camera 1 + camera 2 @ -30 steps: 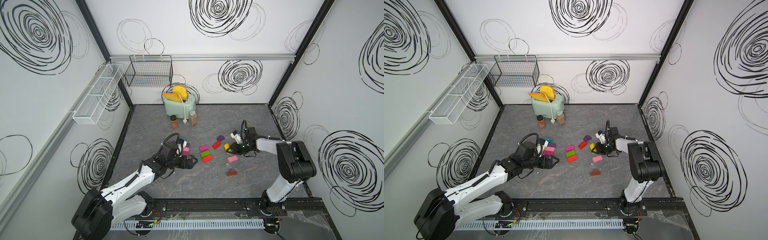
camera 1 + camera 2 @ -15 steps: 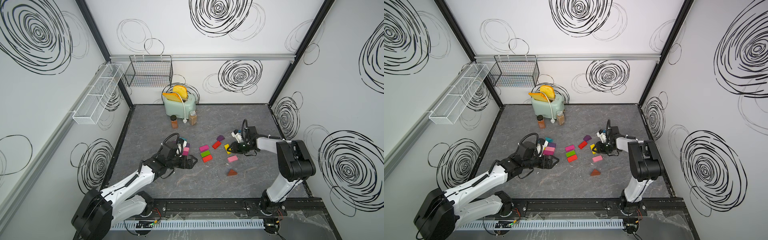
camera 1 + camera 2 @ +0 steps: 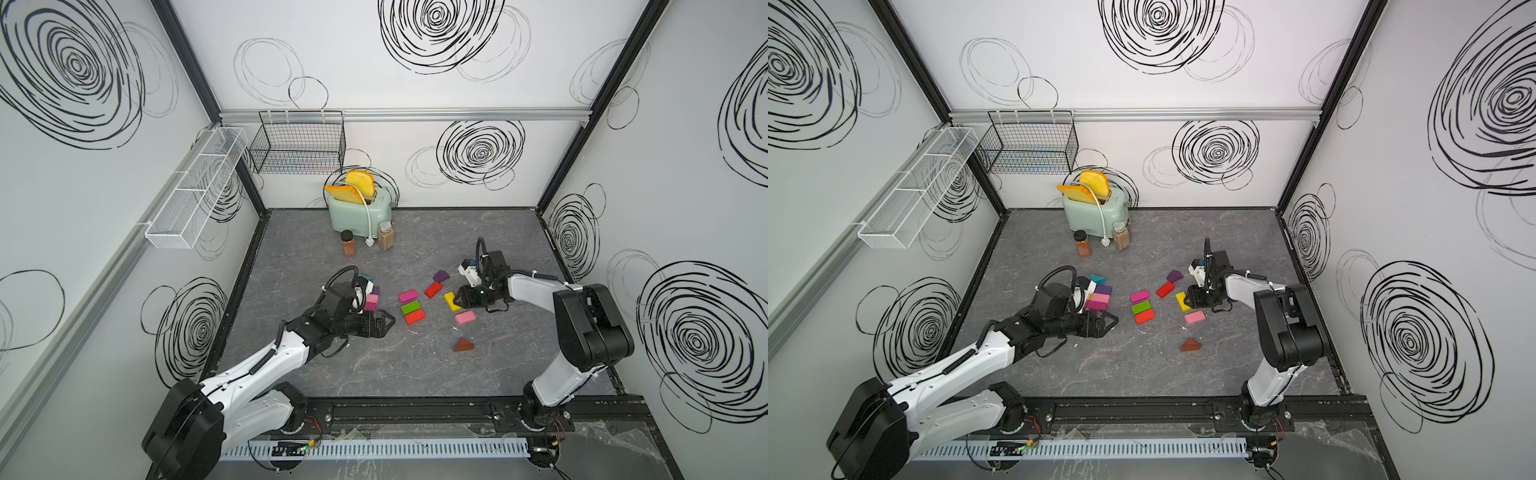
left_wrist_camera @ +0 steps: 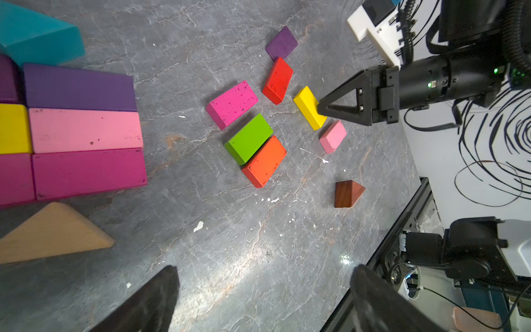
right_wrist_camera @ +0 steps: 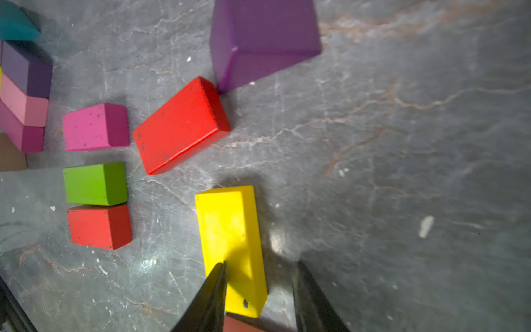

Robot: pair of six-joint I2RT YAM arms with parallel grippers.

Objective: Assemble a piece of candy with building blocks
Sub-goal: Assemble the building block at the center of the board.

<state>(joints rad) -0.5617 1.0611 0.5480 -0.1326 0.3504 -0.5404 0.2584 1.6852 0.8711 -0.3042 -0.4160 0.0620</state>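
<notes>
Step in hand reads as work on the yellow brick (image 5: pixel 230 230), which lies flat on the surface (image 3: pixel 415 374), right of centre and toward the right edge, just beside a small pink brick (image 3: pixel 465 317). The right claw (image 5: pixel 261 263) is low over one end of it, jaws partly parted and clamped on nothing. One fingertip (image 5: pixel 221 270) sits above the brick's top face and the other stands clear of its side, so the brick is not squarely between them. The part-built candy is a cluster of bricks (image 4: pixel 86 129) toward the left edge, with a teal triangle (image 4: pixel 37 31) and a tan triangle (image 4: pixel 54 232) at its sides. The left claw (image 4: pixel 264 270) hovers beside it, spread wide and empty. Likely next: shift the right claw sideways until both fingers straddle the brick's narrow width, close, lift, and carry toward the cluster — without nudging the pink brick.
</notes>
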